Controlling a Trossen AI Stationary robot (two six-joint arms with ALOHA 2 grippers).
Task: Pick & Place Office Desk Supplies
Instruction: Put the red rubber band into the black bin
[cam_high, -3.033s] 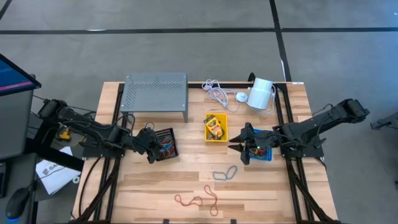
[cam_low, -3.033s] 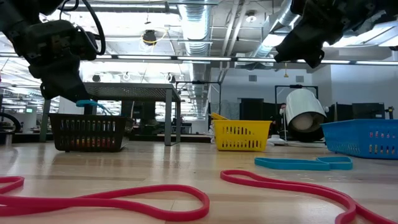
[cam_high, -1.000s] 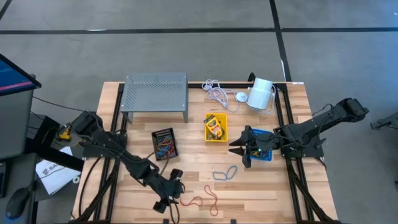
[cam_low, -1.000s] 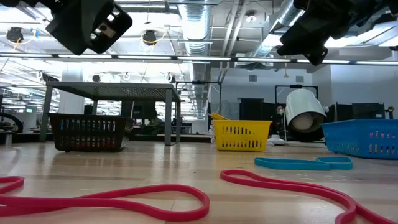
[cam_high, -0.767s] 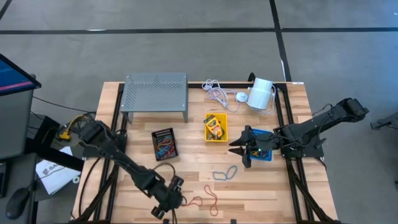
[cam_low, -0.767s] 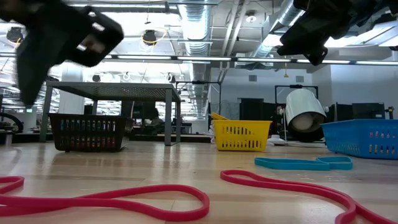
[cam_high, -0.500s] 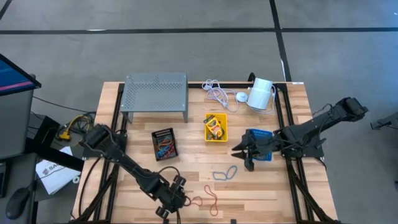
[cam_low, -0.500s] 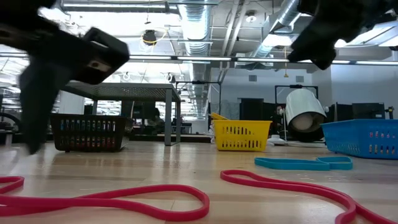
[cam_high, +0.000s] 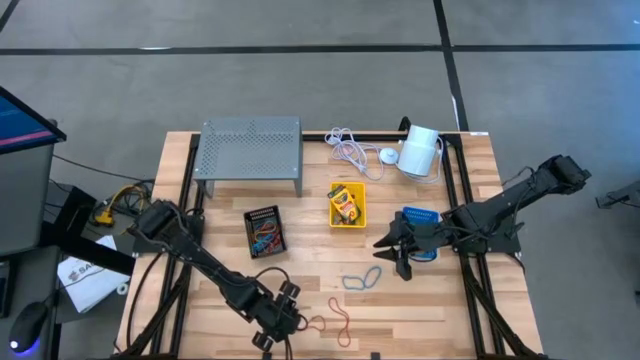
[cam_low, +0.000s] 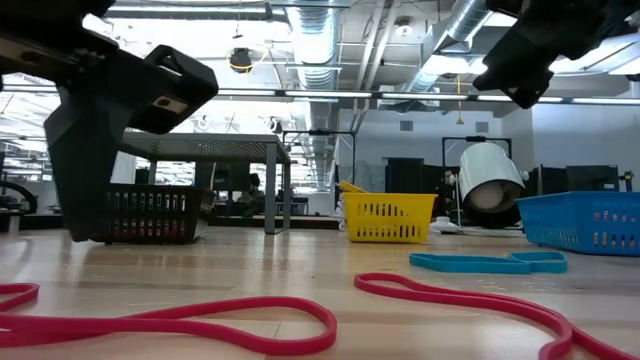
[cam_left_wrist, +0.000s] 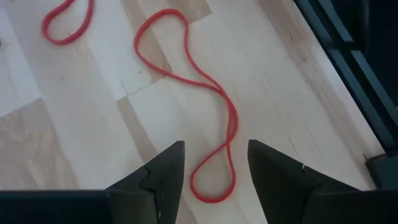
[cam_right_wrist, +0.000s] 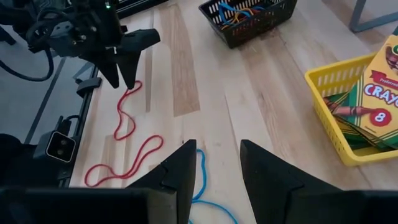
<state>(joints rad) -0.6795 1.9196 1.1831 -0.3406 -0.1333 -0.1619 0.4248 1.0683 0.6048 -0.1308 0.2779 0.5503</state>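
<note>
- Red rubber band (cam_high: 322, 322) lies low and centre in the high view, strung sideways along the worktop (cam_high: 420, 300).
- Left gripper (cam_high: 278, 318), spread, hovers at the band's left end, nearer than the right gripper (cam_high: 390, 247), also parted, over the blue band (cam_high: 362, 277).
- Crayon box (cam_right_wrist: 378, 112) reads "CRAYO" and "8".

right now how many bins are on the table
3. A black bin sits in front of the grey stand, a yellow bin at the table's middle, and a blue bin partly hidden under the right arm.
</note>
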